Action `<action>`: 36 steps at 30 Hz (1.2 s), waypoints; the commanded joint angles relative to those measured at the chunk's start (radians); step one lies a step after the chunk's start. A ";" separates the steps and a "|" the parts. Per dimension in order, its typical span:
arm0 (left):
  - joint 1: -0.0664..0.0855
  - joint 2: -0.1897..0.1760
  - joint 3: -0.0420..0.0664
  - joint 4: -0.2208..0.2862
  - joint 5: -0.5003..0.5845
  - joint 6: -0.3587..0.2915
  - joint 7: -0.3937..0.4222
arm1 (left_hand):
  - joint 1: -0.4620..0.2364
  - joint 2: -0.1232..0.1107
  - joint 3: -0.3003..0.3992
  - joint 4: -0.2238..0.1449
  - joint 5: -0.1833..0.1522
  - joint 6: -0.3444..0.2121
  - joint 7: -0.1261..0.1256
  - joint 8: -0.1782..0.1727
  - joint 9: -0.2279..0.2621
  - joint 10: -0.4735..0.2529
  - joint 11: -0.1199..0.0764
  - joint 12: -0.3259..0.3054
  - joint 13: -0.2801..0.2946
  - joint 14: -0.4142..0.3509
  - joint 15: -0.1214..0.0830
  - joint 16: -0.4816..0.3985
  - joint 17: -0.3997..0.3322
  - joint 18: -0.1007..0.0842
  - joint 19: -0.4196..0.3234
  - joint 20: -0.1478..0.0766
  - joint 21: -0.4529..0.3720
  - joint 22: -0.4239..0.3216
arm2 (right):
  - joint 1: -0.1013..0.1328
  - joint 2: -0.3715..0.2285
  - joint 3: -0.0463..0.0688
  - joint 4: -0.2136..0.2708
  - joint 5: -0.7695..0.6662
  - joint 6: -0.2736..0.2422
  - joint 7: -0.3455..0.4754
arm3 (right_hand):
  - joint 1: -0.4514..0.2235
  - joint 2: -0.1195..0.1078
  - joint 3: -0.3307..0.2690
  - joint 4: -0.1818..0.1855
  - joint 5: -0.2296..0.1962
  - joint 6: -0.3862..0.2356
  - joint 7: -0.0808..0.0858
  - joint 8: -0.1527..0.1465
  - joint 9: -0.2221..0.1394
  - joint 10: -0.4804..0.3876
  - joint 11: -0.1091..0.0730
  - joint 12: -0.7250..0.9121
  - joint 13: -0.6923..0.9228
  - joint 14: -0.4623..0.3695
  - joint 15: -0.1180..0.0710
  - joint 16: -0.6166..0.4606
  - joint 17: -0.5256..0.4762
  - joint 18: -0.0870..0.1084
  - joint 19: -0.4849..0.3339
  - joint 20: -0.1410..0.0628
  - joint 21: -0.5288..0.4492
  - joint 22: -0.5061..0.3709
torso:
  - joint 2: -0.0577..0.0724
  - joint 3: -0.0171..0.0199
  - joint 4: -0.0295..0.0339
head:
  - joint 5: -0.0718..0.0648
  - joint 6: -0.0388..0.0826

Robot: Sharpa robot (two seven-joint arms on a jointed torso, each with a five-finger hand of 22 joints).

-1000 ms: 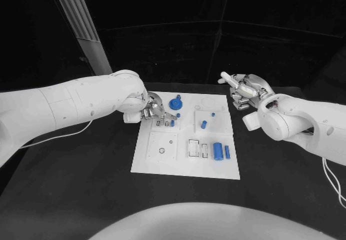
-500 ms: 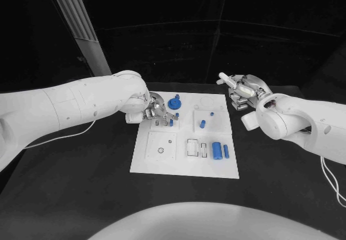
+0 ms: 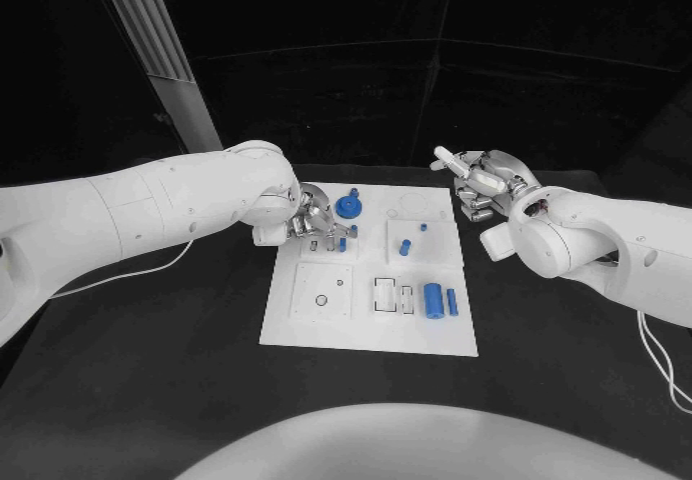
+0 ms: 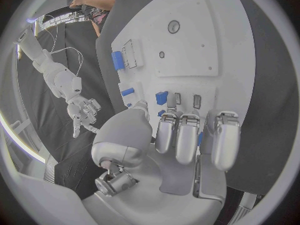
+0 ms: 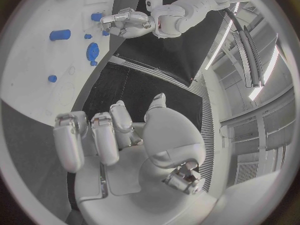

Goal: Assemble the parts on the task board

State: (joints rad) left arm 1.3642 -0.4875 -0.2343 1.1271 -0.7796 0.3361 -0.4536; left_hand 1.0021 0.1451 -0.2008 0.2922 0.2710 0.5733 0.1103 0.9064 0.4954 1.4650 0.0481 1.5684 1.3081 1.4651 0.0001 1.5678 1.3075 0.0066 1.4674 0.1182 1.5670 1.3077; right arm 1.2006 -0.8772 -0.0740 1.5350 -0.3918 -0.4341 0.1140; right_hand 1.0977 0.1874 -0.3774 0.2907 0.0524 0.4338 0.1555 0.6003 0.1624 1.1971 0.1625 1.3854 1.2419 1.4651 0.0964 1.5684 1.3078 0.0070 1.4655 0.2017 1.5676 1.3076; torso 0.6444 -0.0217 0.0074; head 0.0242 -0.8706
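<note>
The white task board [image 3: 325, 330] lies mid-table. My left hand [image 3: 310, 222] hangs over its far left corner, fingers curled down beside the blue gear [image 3: 351, 208]. In the left wrist view the fingers [image 4: 187, 135] and thumb stand close together over the board [image 4: 187, 45], with a small blue part [image 4: 161, 97] just past the thumb tip and blue showing through the gaps; whether anything is pinched is hidden. My right hand [image 3: 483, 185] floats off the board's far right corner, fingers apart and empty; the right wrist view shows its bare palm [image 5: 125, 155].
Two small blue pegs [image 3: 407, 247] stand on the far right panel. Two blue cylinders [image 3: 434, 298] lie in the near right panel beside white slots [image 3: 387, 295]. A round hole [image 3: 322, 299] marks the near left panel. A slanted grey post [image 3: 166, 70] stands behind at left.
The left hand has crept slightly toward the gear at the board's far edge. The right hand has drifted a little in toward the board. The parts on the board lie as before.
</note>
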 commanded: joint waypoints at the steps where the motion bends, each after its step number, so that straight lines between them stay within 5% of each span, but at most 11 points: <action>1: 0.001 0.003 0.001 -0.004 -0.004 -0.001 0.019 | 0.010 -0.002 -0.004 -0.001 0.006 -0.001 -0.004 -0.004 0.001 0.106 -0.005 0.002 0.263 0.106 -0.004 0.003 0.263 -0.007 0.103 -0.008 0.004 0.263 | 0.001 -0.001 0.000 0.002 -0.003 0.007 -0.007 | 0.003 0.003 -0.003 -0.003 -0.005 0.003 0.082 0.004 -0.002 -0.002 0.000 0.002 -0.001 0.106 0.005 0.002 0.263 -0.007 0.105 0.005 0.003 0.263 | 0.000 0.0003 0.0007 | 0.000 0.000; 13: -0.002 0.021 0.001 -0.017 -0.004 0.013 0.013 | 0.025 0.006 -0.005 0.000 0.023 0.002 -0.003 -0.018 0.007 0.106 -0.004 0.002 0.263 0.106 -0.003 0.003 0.263 -0.007 0.103 -0.007 0.004 0.263 | 0.001 0.002 0.000 0.004 -0.003 0.010 -0.012 | 0.004 0.005 -0.002 -0.003 -0.004 0.003 0.082 0.004 -0.002 -0.003 0.000 0.002 -0.002 0.106 0.005 0.002 0.263 -0.007 0.105 0.005 0.003 0.263 | 0.000 0.0003 0.0010 | -0.001 -0.002; 21: -0.004 0.029 0.001 -0.029 -0.004 0.019 0.011 | 0.053 0.017 -0.015 0.001 0.132 0.013 -0.004 -0.052 0.032 0.106 -0.004 0.002 0.263 0.106 -0.003 0.003 0.263 -0.007 0.103 -0.006 0.004 0.263 | 0.001 0.005 0.000 0.003 -0.003 0.011 -0.017 | 0.005 0.006 -0.002 -0.002 -0.005 0.002 0.083 0.004 -0.003 -0.005 0.001 0.001 -0.004 0.106 0.006 0.002 0.263 -0.007 0.105 0.005 0.003 0.263 | 0.000 -0.0004 -0.0002 | -0.004 -0.002; 36: -0.007 0.038 0.001 -0.038 -0.004 0.036 0.005 | 0.111 0.018 0.000 -0.001 0.223 0.022 -0.008 -0.083 0.057 0.106 -0.008 0.002 0.263 0.106 -0.006 0.003 0.263 -0.007 0.103 -0.008 0.004 0.263 | 0.001 0.009 0.000 0.003 -0.003 0.011 -0.024 | 0.005 0.007 -0.002 -0.002 -0.005 0.002 0.083 0.004 -0.003 -0.006 0.001 0.000 -0.005 0.106 0.006 0.002 0.263 -0.007 0.105 0.006 0.003 0.263 | 0.000 -0.0003 0.0002 | -0.012 -0.002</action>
State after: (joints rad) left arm 1.3560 -0.4514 -0.2344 1.0901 -0.7803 0.3553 -0.4514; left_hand 1.1058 0.1648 -0.2075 0.2905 0.4892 0.5879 0.1032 0.8296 0.5511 1.4650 0.0482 1.5684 1.3081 1.4651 0.0002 1.5678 1.3075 0.0065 1.4674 0.1183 1.5670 1.3076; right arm 1.2004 -0.8691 -0.0744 1.5365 -0.3926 -0.4303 0.0902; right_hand 1.0977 0.1874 -0.3773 0.2907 0.0524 0.4338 0.1556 0.6003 0.1602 1.1970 0.1625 1.3853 1.2374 1.4651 0.0965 1.5684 1.3075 0.0071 1.4654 0.2016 1.5676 1.3075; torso 0.6444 -0.0217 0.0075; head 0.0141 -0.8726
